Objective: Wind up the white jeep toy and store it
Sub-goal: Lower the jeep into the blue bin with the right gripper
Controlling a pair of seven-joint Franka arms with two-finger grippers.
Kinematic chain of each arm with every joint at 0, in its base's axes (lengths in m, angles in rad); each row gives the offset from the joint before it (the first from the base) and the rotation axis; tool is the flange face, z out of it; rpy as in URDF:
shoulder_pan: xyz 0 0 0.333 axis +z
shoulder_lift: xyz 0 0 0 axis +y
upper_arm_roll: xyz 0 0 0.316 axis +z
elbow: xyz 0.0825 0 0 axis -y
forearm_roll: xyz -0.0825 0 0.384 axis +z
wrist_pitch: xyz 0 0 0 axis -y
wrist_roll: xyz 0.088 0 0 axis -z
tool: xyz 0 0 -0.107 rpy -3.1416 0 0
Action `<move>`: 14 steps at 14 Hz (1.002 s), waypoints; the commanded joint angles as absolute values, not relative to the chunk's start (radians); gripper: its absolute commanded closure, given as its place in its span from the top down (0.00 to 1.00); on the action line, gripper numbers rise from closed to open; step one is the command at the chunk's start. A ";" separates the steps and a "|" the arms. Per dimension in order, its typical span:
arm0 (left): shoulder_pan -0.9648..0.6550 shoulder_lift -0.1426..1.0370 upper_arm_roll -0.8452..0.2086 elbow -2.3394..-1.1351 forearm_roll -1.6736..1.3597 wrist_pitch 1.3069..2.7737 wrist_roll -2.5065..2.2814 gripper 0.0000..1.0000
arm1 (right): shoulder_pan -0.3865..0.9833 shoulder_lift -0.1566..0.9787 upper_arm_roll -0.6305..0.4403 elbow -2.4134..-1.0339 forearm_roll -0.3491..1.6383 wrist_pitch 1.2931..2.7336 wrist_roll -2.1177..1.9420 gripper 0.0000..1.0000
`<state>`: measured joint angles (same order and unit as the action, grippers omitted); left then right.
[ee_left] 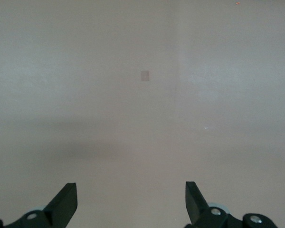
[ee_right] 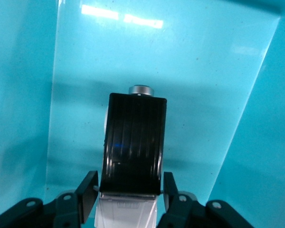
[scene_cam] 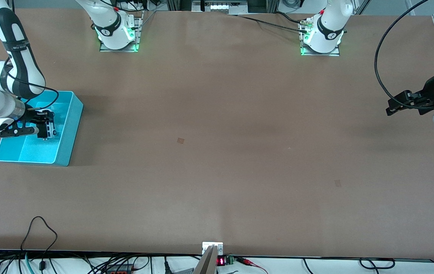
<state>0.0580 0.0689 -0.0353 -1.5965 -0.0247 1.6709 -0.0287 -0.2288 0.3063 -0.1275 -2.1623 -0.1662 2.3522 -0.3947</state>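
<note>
**What sits around my workspace**

Under me spreads a broad brown matte table [scene_cam: 217, 152], its surface marked by two small darker square patches [scene_cam: 180, 140] (one near the middle, the other nearer the front camera, toward my left arm's end). At my right arm's end rests an open rectangular turquoise plastic bin [scene_cam: 64, 144], its smooth inner walls catching bright reflections of the lights overhead. A thin black cable [scene_cam: 38, 232] loops onto the table at the edge nearest the front camera, where a small display with red digits [scene_cam: 221, 261] glows just below the rim.
</note>
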 commanded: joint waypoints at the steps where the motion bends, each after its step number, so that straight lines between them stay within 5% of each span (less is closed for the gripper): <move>1: 0.051 0.041 -0.021 -1.623 -0.051 1.677 -0.011 1.00 | -0.244 0.291 -0.121 -2.190 -0.187 2.375 -0.376 0.00; 6: 0.051 0.041 -0.021 -1.623 -0.051 1.677 -0.011 1.00 | -0.244 0.304 -0.121 -2.200 -0.183 2.385 -0.367 0.01; 8: 0.051 0.041 -0.021 -1.623 -0.051 1.677 -0.011 1.00 | -0.244 0.304 -0.121 -2.201 -0.183 2.387 -0.367 0.08; 9: 0.052 0.041 -0.021 -1.623 -0.051 1.677 -0.011 1.00 | -0.244 0.305 -0.121 -2.201 -0.180 2.390 -0.365 0.19; 14: 0.052 0.041 -0.021 -1.623 -0.051 1.677 -0.011 1.00 | -0.245 0.325 -0.121 -2.201 -0.181 2.410 -0.362 0.27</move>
